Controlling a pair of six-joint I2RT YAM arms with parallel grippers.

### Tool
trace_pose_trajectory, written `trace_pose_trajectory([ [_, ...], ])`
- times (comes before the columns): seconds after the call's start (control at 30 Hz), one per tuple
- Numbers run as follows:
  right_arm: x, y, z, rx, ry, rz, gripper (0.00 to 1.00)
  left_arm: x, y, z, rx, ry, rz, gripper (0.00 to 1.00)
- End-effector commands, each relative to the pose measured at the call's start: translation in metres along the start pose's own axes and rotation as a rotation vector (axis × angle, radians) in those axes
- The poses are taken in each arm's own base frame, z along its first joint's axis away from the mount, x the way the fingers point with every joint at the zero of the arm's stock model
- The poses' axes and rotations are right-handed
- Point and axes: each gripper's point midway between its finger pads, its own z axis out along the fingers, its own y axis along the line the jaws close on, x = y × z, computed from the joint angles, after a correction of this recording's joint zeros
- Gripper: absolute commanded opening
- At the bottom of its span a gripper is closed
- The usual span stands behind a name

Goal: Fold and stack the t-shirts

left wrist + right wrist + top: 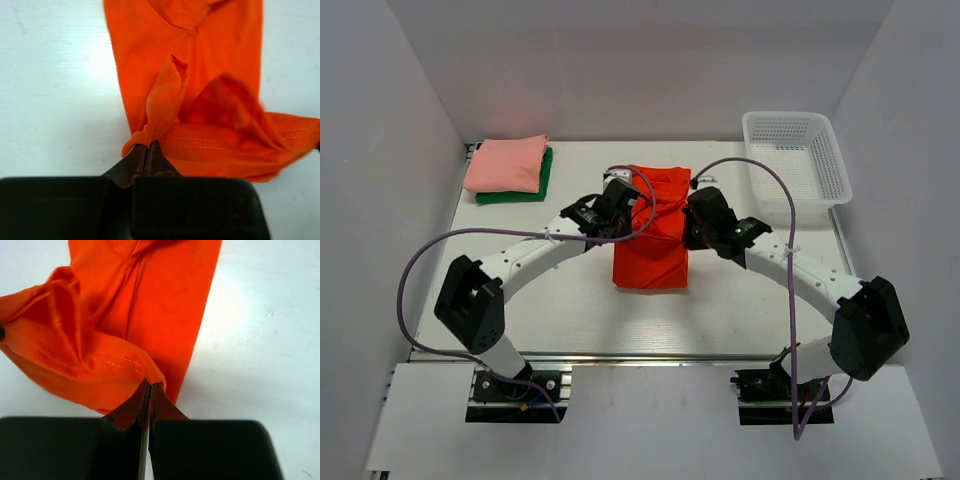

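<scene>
The orange-red t-shirt (651, 235) lies as a long folded strip in the middle of the table. My left gripper (620, 205) is shut on its hemmed edge at the left, seen in the left wrist view (147, 145). My right gripper (692, 215) is shut on the same hem at the right, seen in the right wrist view (150, 385). Both hold that end lifted and bunched above the rest of the orange-red shirt (200, 60) (145, 300). The salmon-pink t-shirt (505, 163) lies folded on the dark green t-shirt (535, 190) at the back left.
A white mesh basket (798, 157) stands at the back right. White walls close the table on the left, back and right. Purple cables loop over both arms.
</scene>
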Motion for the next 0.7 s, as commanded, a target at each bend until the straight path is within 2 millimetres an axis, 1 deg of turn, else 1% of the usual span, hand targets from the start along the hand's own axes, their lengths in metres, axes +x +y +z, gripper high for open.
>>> trace_pose_trajectory([
  [0.0, -0.033, -0.003, 0.005, 0.012, -0.055, -0.026, 0.0, -0.024, 0.005, -0.001, -0.008, -0.04, -0.001, 0.0],
  [0.03, -0.026, -0.006, 0.018, 0.006, -0.01, -0.045, 0.0, -0.03, 0.011, 0.005, -0.011, -0.047, 0.001, 0.0],
  [0.07, -0.035, -0.002, 0.019, -0.006, -0.02, -0.046, 0.0, -0.028, 0.009, 0.01, -0.006, -0.038, 0.003, 0.0],
  [0.1, -0.03, -0.006, 0.03, 0.006, 0.01, -0.05, 0.0, -0.033, 0.009, 0.014, 0.006, -0.041, 0.006, 0.0],
  [0.13, -0.031, -0.008, 0.033, 0.004, 0.017, -0.047, 0.0, -0.034, 0.009, 0.017, 0.019, -0.032, 0.022, 0.0],
  [0.17, -0.038, -0.008, 0.035, 0.003, 0.009, -0.042, 0.0, -0.03, 0.009, 0.026, 0.013, -0.02, 0.035, 0.0],
  [0.2, -0.036, -0.013, 0.043, 0.015, 0.026, -0.037, 0.0, -0.033, 0.007, 0.03, 0.016, -0.027, 0.042, 0.0],
  [0.23, -0.041, -0.015, 0.046, 0.013, 0.022, -0.032, 0.0, -0.038, 0.002, 0.032, 0.029, -0.035, 0.064, 0.0],
  [0.27, -0.042, -0.013, 0.047, 0.008, 0.024, -0.031, 0.0, -0.036, 0.007, 0.038, 0.018, -0.024, 0.062, 0.0],
  [0.3, -0.042, -0.018, 0.054, 0.019, 0.036, -0.026, 0.0, -0.041, 0.004, 0.04, 0.023, -0.036, 0.07, 0.0],
  [0.33, -0.044, -0.019, 0.056, 0.021, 0.035, -0.023, 0.0, -0.045, 0.005, 0.046, 0.016, -0.036, 0.064, 0.0],
  [0.37, -0.045, -0.024, 0.059, 0.025, 0.041, -0.013, 0.0, -0.042, 0.006, 0.049, 0.011, -0.027, 0.077, 0.0],
  [0.4, -0.046, -0.022, 0.064, 0.016, 0.051, -0.011, 0.0, -0.051, 0.007, 0.049, 0.015, -0.049, 0.074, 0.0],
  [0.43, -0.045, -0.024, 0.066, 0.017, 0.055, -0.012, 0.0, -0.052, 0.006, 0.053, 0.013, -0.045, 0.075, 0.0],
  [0.47, -0.05, -0.026, 0.069, 0.013, 0.053, -0.001, 0.0, -0.053, 0.007, 0.06, 0.022, -0.047, 0.091, 0.0],
  [0.5, -0.048, -0.029, 0.072, 0.02, 0.06, 0.002, 0.0, -0.053, 0.007, 0.06, 0.022, -0.047, 0.091, 0.0],
  [0.53, -0.049, -0.031, 0.073, 0.021, 0.062, 0.004, 0.0, -0.054, 0.003, 0.064, 0.039, -0.047, 0.1, 0.0],
  [0.57, -0.053, -0.033, 0.075, 0.017, 0.059, 0.012, 0.0, -0.053, 0.004, 0.071, 0.039, -0.034, 0.097, 0.0],
  [0.6, -0.048, -0.032, 0.081, 0.008, 0.08, 0.008, 0.0, -0.055, 0.007, 0.075, 0.031, -0.032, 0.091, 0.0],
  [0.63, -0.05, -0.034, 0.083, 0.006, 0.079, 0.015, 0.0, -0.057, 0.004, 0.077, 0.041, -0.028, 0.091, 0.0],
  [0.67, -0.049, -0.033, 0.087, -0.004, 0.09, 0.013, 0.0, -0.053, 0.004, 0.082, 0.036, -0.016, 0.094, 0.0],
])
